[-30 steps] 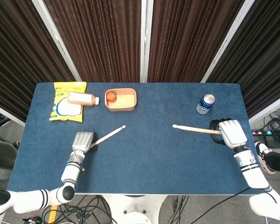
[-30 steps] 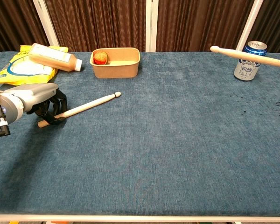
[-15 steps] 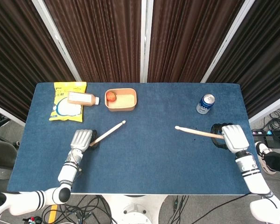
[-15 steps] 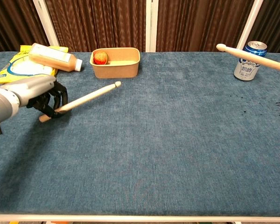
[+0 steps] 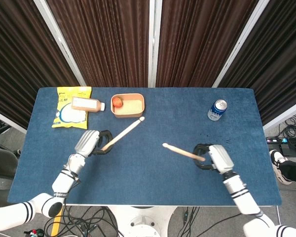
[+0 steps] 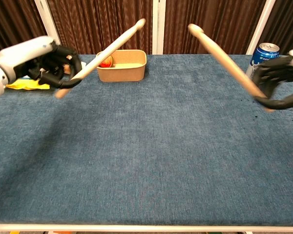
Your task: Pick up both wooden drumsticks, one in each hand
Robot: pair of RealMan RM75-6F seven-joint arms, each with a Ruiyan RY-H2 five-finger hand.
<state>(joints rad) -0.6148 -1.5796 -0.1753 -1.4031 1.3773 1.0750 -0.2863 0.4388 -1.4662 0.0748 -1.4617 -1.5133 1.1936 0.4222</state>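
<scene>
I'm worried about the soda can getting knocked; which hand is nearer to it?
Right. The right hand, holding a drumstick, is in front of the soda can toward the table's near edge. The left hand is across the table, by the snack bag.

Right hand (image 6: 283, 80) (frame-cut), snack bag (image 6: 27, 84) half-hidden

Left robot hand (image 5: 88, 142) and right robot hand (image 5: 218, 157) raised, fingers clenched.

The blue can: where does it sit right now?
The blue can stands upright near the table's far right corner in the head view, beyond the right hand and apart from it.
</scene>
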